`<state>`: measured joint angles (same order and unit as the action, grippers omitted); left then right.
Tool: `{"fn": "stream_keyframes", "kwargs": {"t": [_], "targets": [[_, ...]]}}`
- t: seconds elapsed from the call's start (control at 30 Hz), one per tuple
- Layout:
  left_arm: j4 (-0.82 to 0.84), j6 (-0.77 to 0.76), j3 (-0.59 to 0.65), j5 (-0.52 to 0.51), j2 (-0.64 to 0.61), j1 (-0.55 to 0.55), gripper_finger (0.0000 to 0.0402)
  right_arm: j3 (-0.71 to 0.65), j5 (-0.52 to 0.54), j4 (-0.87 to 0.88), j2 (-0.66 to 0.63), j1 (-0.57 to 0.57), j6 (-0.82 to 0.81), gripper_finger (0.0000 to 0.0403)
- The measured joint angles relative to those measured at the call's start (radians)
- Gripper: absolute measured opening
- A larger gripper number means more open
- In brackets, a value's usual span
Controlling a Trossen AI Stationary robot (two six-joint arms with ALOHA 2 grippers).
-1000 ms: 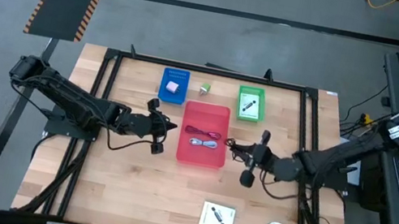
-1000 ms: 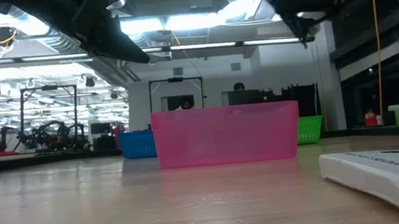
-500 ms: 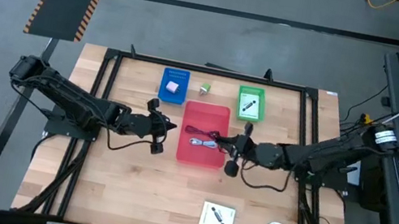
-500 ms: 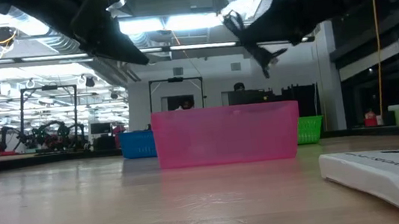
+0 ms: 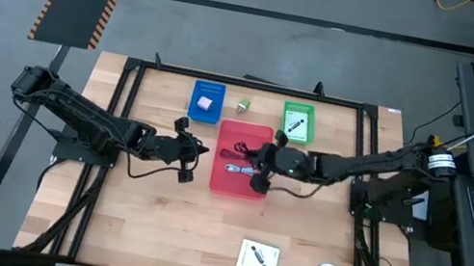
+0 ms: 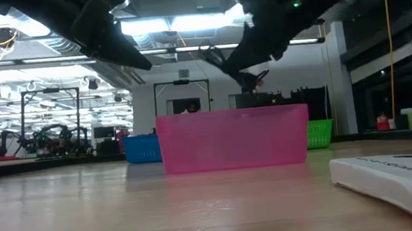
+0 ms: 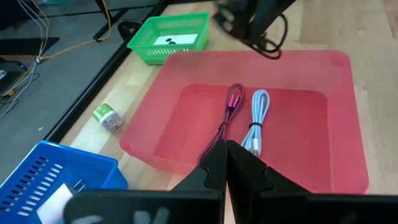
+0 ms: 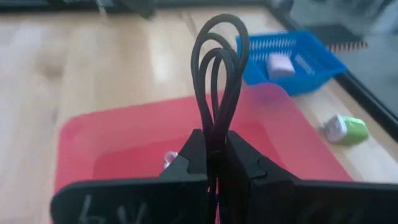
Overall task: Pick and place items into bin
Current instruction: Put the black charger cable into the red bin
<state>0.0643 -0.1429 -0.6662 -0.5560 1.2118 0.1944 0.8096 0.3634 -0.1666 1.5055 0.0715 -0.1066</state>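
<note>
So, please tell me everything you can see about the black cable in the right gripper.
The black cable is thin, smooth and looks rubbery, folded into several narrow loops bundled together. The right gripper is shut on its lower part, so the loops stick out past the fingertips. In the high view the cable hangs over the red bin, above the cables already lying inside, apparently not touching the bin. Its ends and plugs are hidden.
</note>
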Motion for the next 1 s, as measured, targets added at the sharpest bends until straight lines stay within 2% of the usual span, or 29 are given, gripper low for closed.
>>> {"fn": "stream_keyframes", "kwargs": {"t": [0.17, 0.37, 0.67, 1.0], "targets": [[0.009, 0.0, 0.0, 0.0, 0.0, 0.0, 0.0002, 0.12, -0.036, 0.195, 0.068, -0.051, -0.024, 0.0012], [0.03, -0.001, 0.0, 0.0, 0.0, 0.0, 0.0002, 0.248, -0.063, 0.334, 0.146, -0.081, -0.016, 0.0012], [0.045, -0.001, 0.0, 0.0, 0.0, 0.0, 0.0002, 0.258, -0.063, 0.341, 0.16, -0.083, -0.013, 0.0012], [0.045, -0.004, 0.0, 0.001, 0.0, 0.0, 0.0002, 0.257, -0.063, 0.331, 0.273, -0.088, -0.022, 0.0012]]}}
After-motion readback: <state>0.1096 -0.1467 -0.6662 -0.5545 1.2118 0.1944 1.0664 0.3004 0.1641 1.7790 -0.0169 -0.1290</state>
